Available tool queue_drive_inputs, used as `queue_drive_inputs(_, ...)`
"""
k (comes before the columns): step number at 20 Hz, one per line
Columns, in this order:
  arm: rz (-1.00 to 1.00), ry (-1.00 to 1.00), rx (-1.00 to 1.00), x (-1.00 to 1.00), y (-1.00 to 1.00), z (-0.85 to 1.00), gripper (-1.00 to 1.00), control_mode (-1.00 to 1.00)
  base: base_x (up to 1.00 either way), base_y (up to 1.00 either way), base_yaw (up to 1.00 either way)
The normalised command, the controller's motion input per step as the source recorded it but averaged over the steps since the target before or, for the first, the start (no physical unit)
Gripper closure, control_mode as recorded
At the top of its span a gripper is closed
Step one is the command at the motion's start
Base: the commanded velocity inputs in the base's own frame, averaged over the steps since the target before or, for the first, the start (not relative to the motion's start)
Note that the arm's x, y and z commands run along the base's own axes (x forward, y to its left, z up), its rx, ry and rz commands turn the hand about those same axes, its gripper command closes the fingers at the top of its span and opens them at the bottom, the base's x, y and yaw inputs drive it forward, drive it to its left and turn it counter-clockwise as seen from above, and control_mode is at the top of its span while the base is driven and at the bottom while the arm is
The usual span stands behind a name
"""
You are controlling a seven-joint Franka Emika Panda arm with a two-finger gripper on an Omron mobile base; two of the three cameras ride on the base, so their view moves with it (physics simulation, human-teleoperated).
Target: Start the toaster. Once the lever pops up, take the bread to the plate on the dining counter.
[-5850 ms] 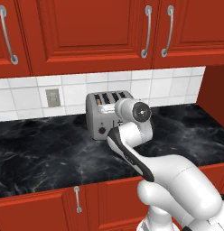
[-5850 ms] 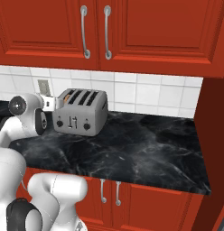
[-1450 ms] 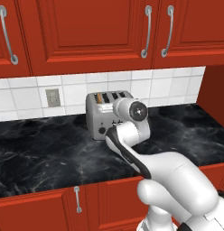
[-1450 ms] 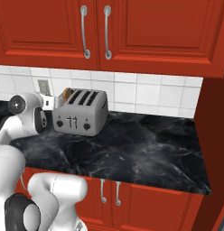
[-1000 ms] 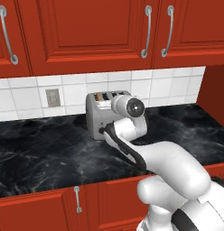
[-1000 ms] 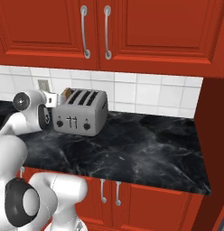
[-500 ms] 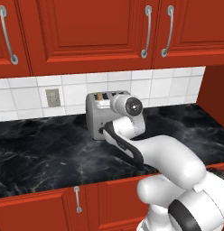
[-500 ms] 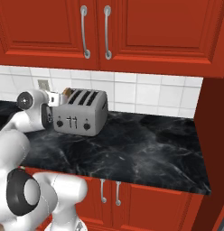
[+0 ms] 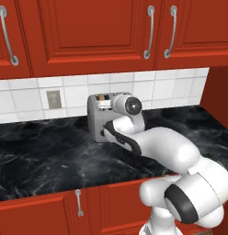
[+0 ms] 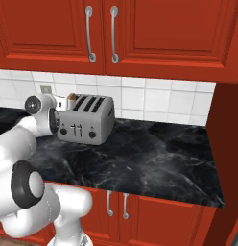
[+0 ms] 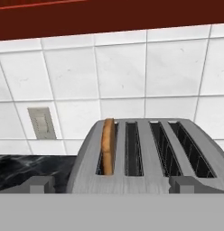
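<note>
Here hand view shows bread (image 11: 108, 145) in toaster (image 11: 145, 176) leftmost slot; jaws wide open, empty.

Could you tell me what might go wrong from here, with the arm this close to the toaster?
The bread stands proud of the leftmost slot of the toaster; the open pincer, close above the near edge, might knock it while seeking a slider. The sliders are thin and sit beside black knobs, so a push might land wrong. The toaster stands loose on the counter and might slide.
</note>
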Motion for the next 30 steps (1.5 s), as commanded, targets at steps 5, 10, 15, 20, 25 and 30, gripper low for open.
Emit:
queue_drive_inputs(5,0.0,0.0,0.0,0.23,0.0,-0.19,-1.0,-1.0,0.0,0.0,0.0)
queue_drive_inputs(10,0.0,0.0,0.0,0.41,0.02,-0.19,-1.0,-1.0,0.0,0.0,0.0)
queue_drive_inputs(15,0.0,0.0,0.0,0.24,0.0,-0.06,-1.0,-1.0,0.0,0.0,0.0)
queue_drive_inputs(20,0.0,0.0,0.0,0.23,0.09,-0.05,-1.0,-1.0,0.0,0.0,0.0)
queue_drive_inputs(25,0.0,0.0,0.0,0.24,0.14,0.0,-1.0,-1.0,0.0,0.0,0.0)
queue_drive_inputs(30,0.0,0.0,0.0,0.16,0.11,0.0,-1.0,-1.0,0.0,0.0,0.0)
